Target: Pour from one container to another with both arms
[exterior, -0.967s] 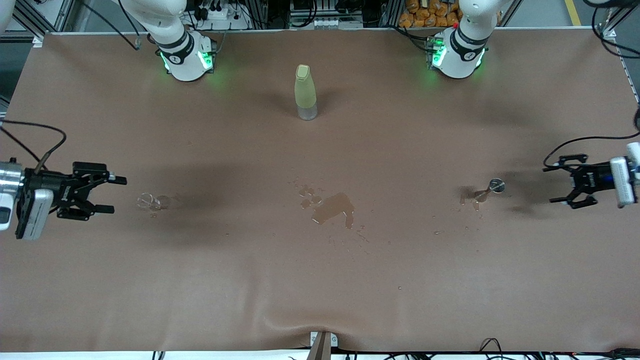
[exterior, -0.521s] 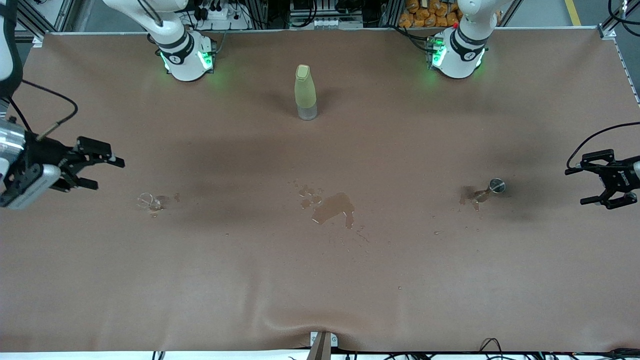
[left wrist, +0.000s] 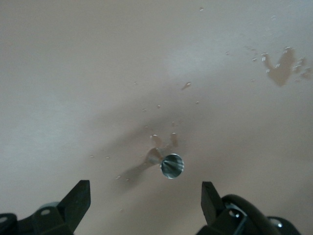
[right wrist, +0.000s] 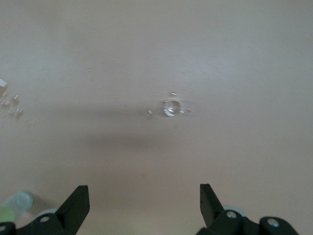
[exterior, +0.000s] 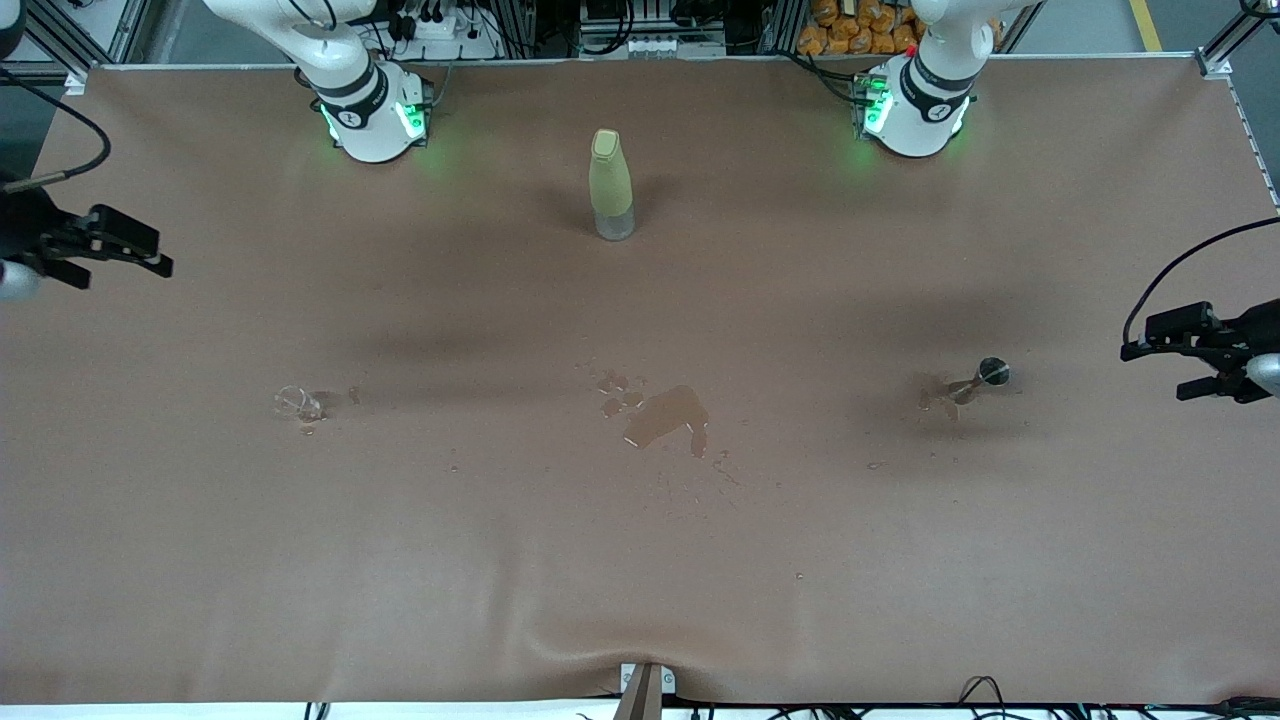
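Brown table [exterior: 640, 560], puddle [exterior: 665, 417] mid-table: left gripper [exterior: 1180, 350] and right gripper [exterior: 110, 245] hover at its ends, fingers released; both are rising.

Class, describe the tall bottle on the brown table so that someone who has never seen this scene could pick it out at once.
Start at the brown table and look midway between the two arm bases. There stands the bottle, upright and farther from the front camera than the puddle. It is the tallest thing on the table: pale yellow-green with a clear base, unlike the small clear glass and the metal cup.
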